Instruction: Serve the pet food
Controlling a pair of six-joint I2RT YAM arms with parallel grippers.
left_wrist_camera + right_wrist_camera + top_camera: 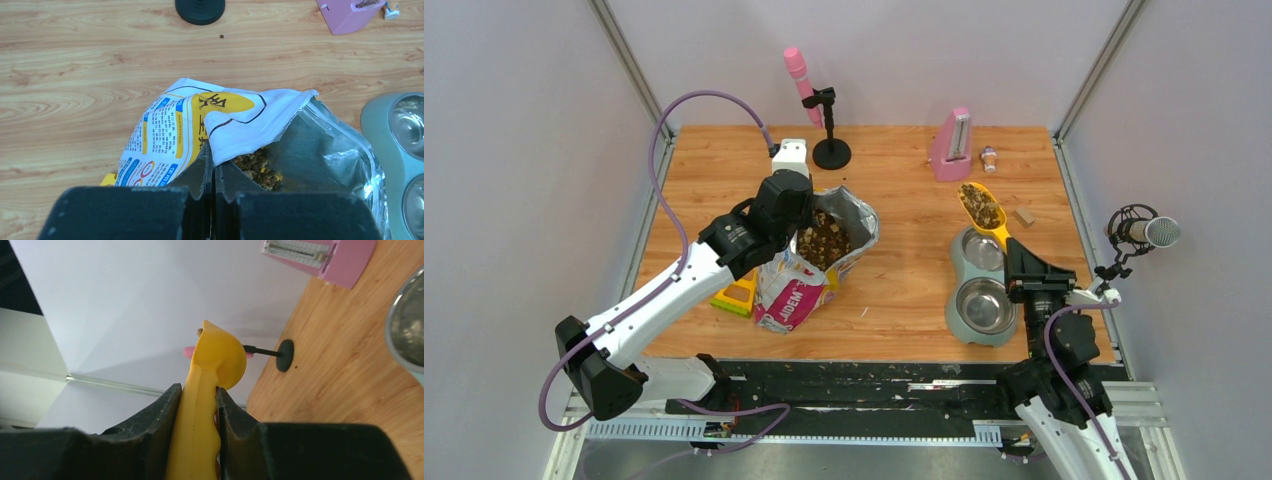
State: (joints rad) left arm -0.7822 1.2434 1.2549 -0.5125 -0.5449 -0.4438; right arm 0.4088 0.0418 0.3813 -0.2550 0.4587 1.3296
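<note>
Pet food (825, 240) fills the open printed bag (799, 285) left of centre. My left gripper (798, 214) is shut on the bag's far rim. In the left wrist view the fingertips pinch the white rim of the bag (175, 125) at my left gripper (214, 159), with pet food (257, 167) just inside. My right gripper (1012, 247) is shut on the handle of a yellow scoop (984, 208) heaped with kibble, held above the far end of the grey double bowl (954, 300). The right wrist view shows the scoop (212, 360) edge-on between the jaws of my right gripper (198, 390).
A pink metronome (951, 146), a small bottle (989, 157) and a black stand (831, 152) with a pink microphone stand at the back. A small block (1024, 216) lies right of the scoop. A yellow object (736, 295) sits under the bag's left side. Another microphone (1146, 232) hangs at the right.
</note>
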